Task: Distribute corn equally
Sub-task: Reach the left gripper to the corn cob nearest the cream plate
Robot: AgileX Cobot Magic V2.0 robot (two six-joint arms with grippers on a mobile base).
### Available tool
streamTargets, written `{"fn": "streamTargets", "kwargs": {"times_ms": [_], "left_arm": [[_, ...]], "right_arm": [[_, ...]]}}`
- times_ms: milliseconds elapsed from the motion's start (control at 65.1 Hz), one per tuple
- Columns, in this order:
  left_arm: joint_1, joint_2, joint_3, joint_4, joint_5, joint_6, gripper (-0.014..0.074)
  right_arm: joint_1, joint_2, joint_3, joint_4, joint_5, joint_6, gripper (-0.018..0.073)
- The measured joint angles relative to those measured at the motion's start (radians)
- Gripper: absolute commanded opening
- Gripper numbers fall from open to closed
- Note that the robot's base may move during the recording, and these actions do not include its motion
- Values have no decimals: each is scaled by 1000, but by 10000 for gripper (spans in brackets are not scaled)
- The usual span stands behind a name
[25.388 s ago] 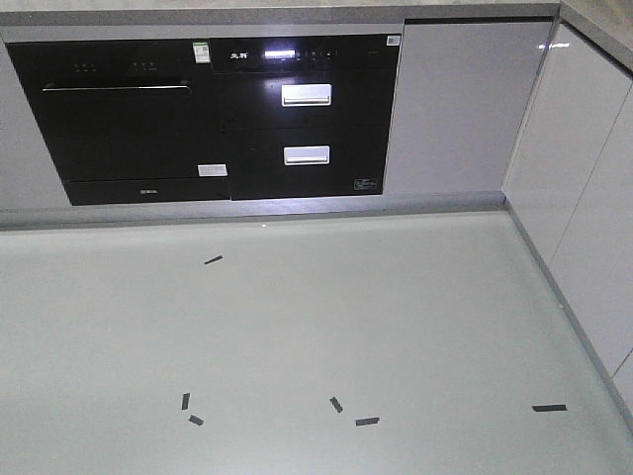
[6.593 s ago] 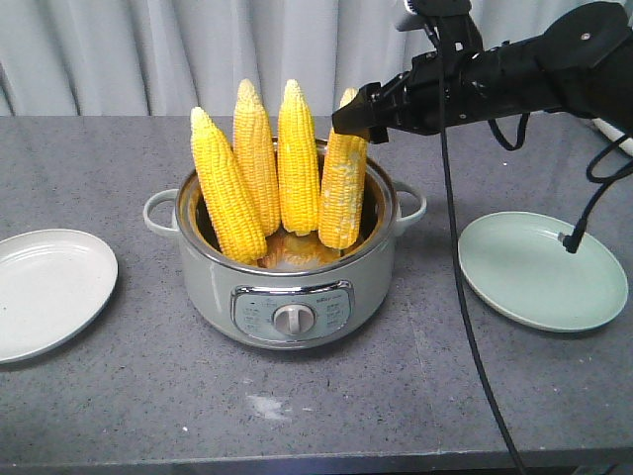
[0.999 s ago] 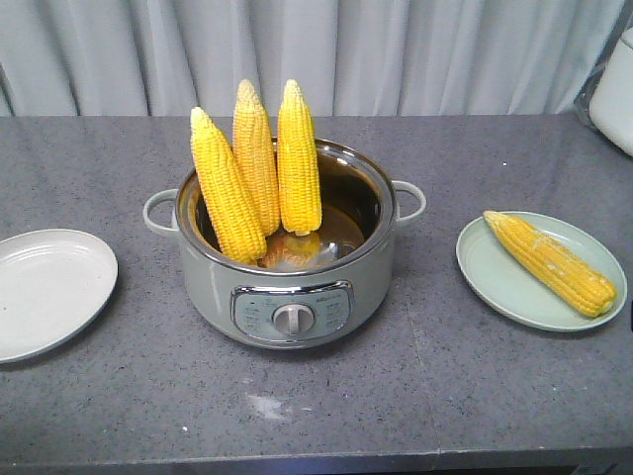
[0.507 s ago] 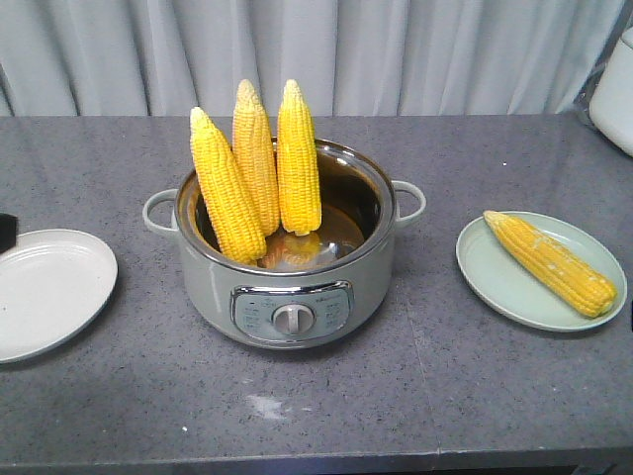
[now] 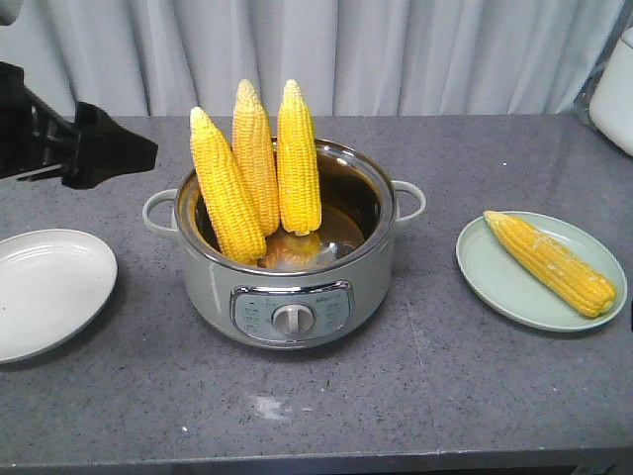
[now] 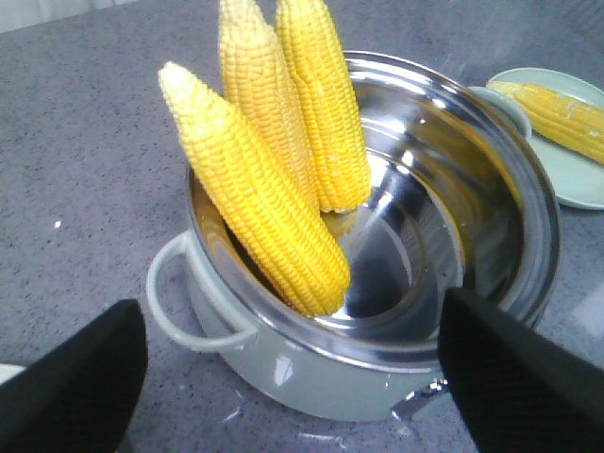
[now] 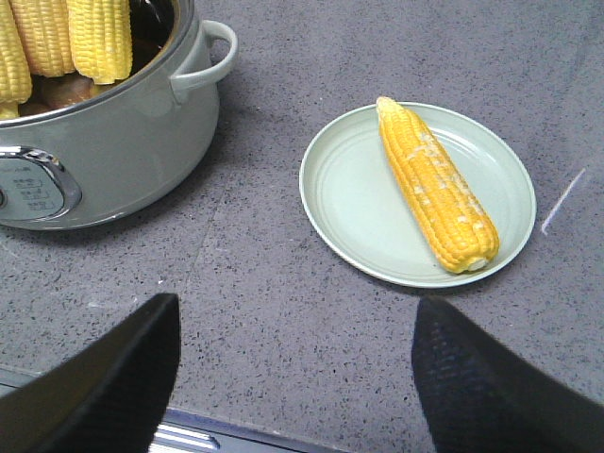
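Three cobs of corn (image 5: 255, 158) stand upright in the grey-green cooker pot (image 5: 213, 292), leaning on its left and back wall. A fourth cob of corn (image 5: 550, 261) lies on the pale green plate (image 5: 495, 287) at the right. My left gripper (image 5: 127, 151) hovers left of the pot, above its left handle. In the left wrist view it (image 6: 288, 363) is open, facing the nearest cob (image 6: 260, 203). In the right wrist view my right gripper (image 7: 294, 326) is open and empty above the table's front edge, short of the plated cob (image 7: 436, 186).
A white plate (image 5: 40, 292) with nothing on it sits at the far left. A white appliance (image 5: 618, 89) stands at the back right corner. A grey curtain hangs behind the table. The pot's right handle (image 7: 209, 52) faces the green plate (image 7: 344, 203).
My left arm has come in from the left edge and now hangs beside the pot. The cobs, pot and plates have not moved in the last second.
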Motion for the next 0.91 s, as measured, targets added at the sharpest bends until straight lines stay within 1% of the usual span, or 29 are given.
{"fn": "streamTargets", "kwargs": {"times_ms": [77,184,307,507,676,768,907], "left_arm": [[0,72,-44,-42,-1,27,603],[0,147,-82,-79,-12,62,593],[0,229,-122,-88,-25,83,588],[0,337,-180,-93,-63,86,588],[0,419,-233,-126,-72,94,588],[-5,459,-263,-154,-77,123,588],[-37,516,-311,-178,-80,163,588]], "right_arm": [[0,0,0,0,0,0,508],[0,0,0,0,0,0,508],[0,0,0,0,0,0,508],[0,0,0,0,0,0,508],[0,0,0,0,0,0,508],[0,0,0,0,0,0,508],[0,0,0,0,0,0,508]]}}
